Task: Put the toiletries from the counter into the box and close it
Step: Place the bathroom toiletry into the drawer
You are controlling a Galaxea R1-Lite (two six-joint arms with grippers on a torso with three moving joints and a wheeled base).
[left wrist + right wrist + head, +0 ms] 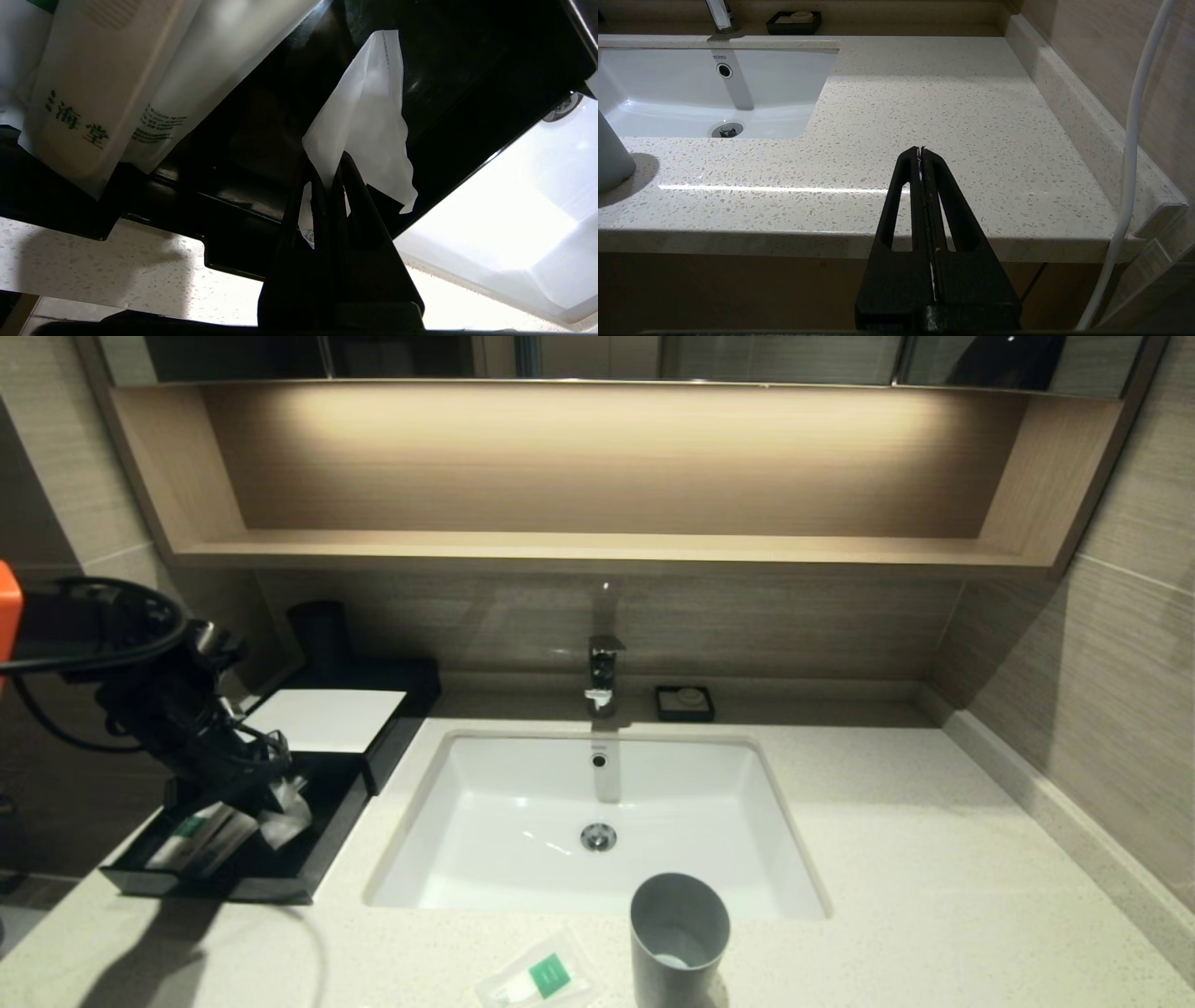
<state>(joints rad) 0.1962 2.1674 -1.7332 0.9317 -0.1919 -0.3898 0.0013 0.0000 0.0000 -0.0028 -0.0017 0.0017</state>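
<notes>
- Left end effector hangs over the box's pulled-out drawer; I see it pinching a translucent sachet.
- Wrapped stick lies in that drawer.
- Green-square sachet lies on the table, beside the grey cup.
- Right end effector is parked off the table's front edge, closed and empty.

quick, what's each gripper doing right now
left gripper: shut on a translucent sachet, over the open drawer of the box.
right gripper: shut, holding nothing, parked off the counter.
</notes>
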